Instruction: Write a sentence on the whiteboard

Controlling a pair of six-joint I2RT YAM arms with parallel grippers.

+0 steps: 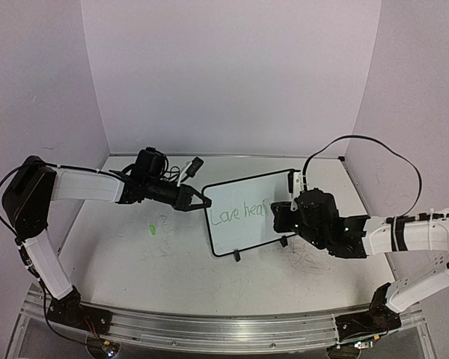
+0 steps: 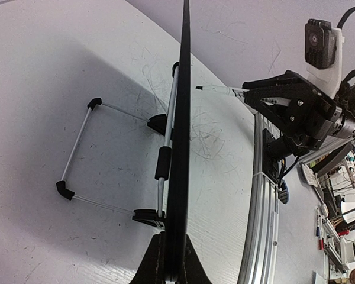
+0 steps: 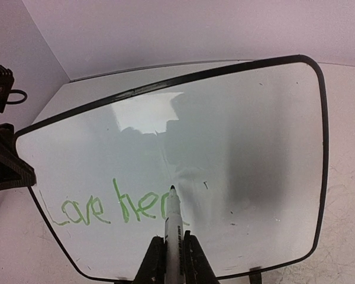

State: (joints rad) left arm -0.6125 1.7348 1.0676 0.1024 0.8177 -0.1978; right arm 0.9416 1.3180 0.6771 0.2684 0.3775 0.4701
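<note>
Right gripper (image 3: 173, 253), narrowed onto a marker (image 3: 173, 220), holds the white barrel between its two fingers with the dark tip pointing up the board. The tip lies at the end of the green writing (image 3: 109, 208), which reads roughly "Love hea" along the lower left part of the whiteboard (image 3: 254, 148); whether the tip presses on the face or sits just off it cannot be told. Left gripper (image 2: 168, 269) is closed on the whiteboard's left edge, one finger on each face, as the left wrist view shows along the thin black frame (image 2: 183, 118). Behind the board, a wire stand (image 2: 77, 145) with black corner caps rests on the tabletop. Seen from above, the whiteboard (image 1: 243, 233) stands tilted back, right of the table's centre and nearer the far edge than the near edge, its left edge in the left gripper (image 1: 197, 202) and its right half partly covered by the right gripper (image 1: 278, 218). Two small black feet (image 1: 237, 256) touch the table (image 1: 120, 265) at the board's lower edge. Faint pen scribbles mark the tabletop, with a small green mark (image 1: 154, 229) left of the board. An aluminium rail (image 1: 209, 325) runs along the table's near edge and carries both arm bases.
</note>
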